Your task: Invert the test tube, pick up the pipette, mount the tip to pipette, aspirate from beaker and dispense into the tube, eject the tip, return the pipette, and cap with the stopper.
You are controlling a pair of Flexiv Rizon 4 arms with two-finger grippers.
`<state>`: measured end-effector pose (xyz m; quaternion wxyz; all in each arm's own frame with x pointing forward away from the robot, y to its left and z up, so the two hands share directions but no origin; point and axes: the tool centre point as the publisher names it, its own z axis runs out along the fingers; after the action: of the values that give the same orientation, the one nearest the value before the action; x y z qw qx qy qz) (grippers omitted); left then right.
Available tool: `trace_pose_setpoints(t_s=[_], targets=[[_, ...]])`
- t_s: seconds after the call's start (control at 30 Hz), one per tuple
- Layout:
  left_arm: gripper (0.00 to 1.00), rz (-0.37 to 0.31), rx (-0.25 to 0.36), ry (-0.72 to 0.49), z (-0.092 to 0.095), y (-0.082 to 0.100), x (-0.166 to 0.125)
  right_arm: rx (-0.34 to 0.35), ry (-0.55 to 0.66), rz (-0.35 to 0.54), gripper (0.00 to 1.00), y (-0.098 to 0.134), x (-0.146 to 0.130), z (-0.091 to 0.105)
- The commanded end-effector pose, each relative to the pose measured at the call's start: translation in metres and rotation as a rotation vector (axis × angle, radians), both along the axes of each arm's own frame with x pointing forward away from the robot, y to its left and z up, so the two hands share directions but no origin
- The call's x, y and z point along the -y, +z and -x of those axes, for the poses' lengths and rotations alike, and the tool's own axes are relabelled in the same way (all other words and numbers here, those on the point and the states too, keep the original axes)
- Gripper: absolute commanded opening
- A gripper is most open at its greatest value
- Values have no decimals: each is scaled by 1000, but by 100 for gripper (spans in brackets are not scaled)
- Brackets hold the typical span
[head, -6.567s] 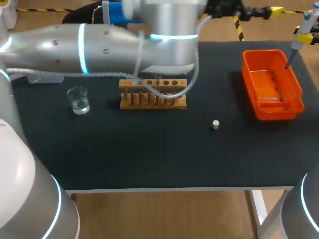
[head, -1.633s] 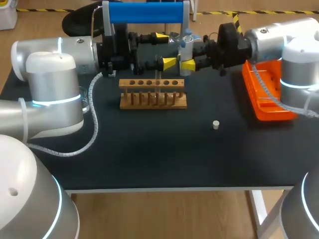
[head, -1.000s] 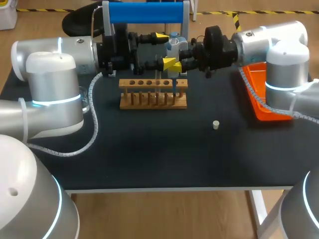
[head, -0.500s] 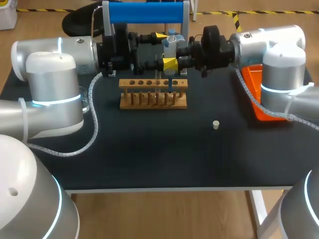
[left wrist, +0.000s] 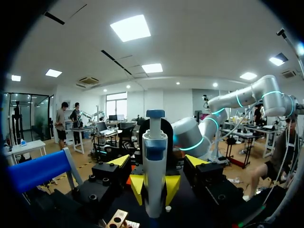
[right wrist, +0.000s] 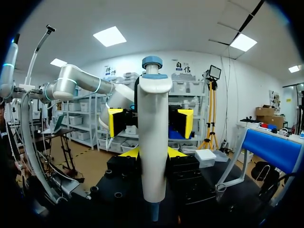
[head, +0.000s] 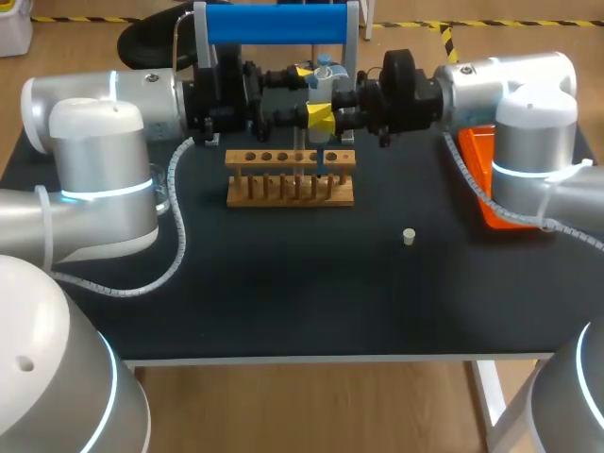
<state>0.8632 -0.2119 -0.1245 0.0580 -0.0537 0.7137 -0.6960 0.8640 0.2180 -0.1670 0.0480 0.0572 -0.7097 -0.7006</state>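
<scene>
**Right arm carries pipette between left claw's open fingers**

Brought across from the orange basket (head: 477, 184) over the past seconds, the right arm (head: 510, 80) now has the pipette (right wrist: 153, 137) upright above the right-hand end of the wooden rack (head: 290, 179), at the back of the counter (head: 283, 283). The right claw (right wrist: 152, 153) grips the pipette's white body from both sides, low down. The left claw (left wrist: 157, 161), which has also moved into place, stands wide, with one yellow-tipped finger on either side of the pipette and clear of it. From above, the pipette's blue shaft reaches down to the rack's holes; whether it bears a tip cannot be told. The right arm hides much of the basket. A clear test tube stands in the rack, just left of the pipette's shaft. The stopper (head: 409, 236) lies alone on the counter, nearer the robot than the rack and to its right.
</scene>
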Motion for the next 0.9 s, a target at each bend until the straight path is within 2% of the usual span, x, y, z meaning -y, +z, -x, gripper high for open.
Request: trace_pose_setpoints(t_s=[0.03, 0.13, 0.17, 0.23, 0.3, 0.6, 0.63, 0.67, 0.7, 0.73, 0.9], targets=[[49, -2, -1, -4, -1, 0, -1, 1, -4, -1, 0, 2, -1, -1], [34, -2, -1, -4, -1, 0, -1, 1, -4, -3, 0, 2, -1, -1], [19, -2, -1, -4, -1, 0, -1, 2, -4, -3, 0, 3, -1, -1], [15, -2, -1, -4, -1, 0, -1, 2, -1, -3, 0, 3, -2, -1], [0, -2, -1, -4, -1, 0, -1, 2, 0, -3, 0, 4, -2, 1], [0, -2, -1, -4, -1, 0, -1, 2, 8, 1, 0, 3, -2, 1], [0, -2, -1, -4, -1, 0, -1, 2, 10, 4, 16, 4, -2, 1], [0, -2, -1, -4, -1, 0, -1, 2, 8, 8, 45, 4, -2, 1], [0, -2, -1, -4, -1, 0, -1, 2, 6, 9, 97, 4, -2, 1], [0, -2, -1, -4, -1, 0, -1, -4, 5, 12, 100, 4, -1, 1], [0, -2, -1, -4, -1, 0, -1, -1, 10, 10, 100, 4, 5, 3]])
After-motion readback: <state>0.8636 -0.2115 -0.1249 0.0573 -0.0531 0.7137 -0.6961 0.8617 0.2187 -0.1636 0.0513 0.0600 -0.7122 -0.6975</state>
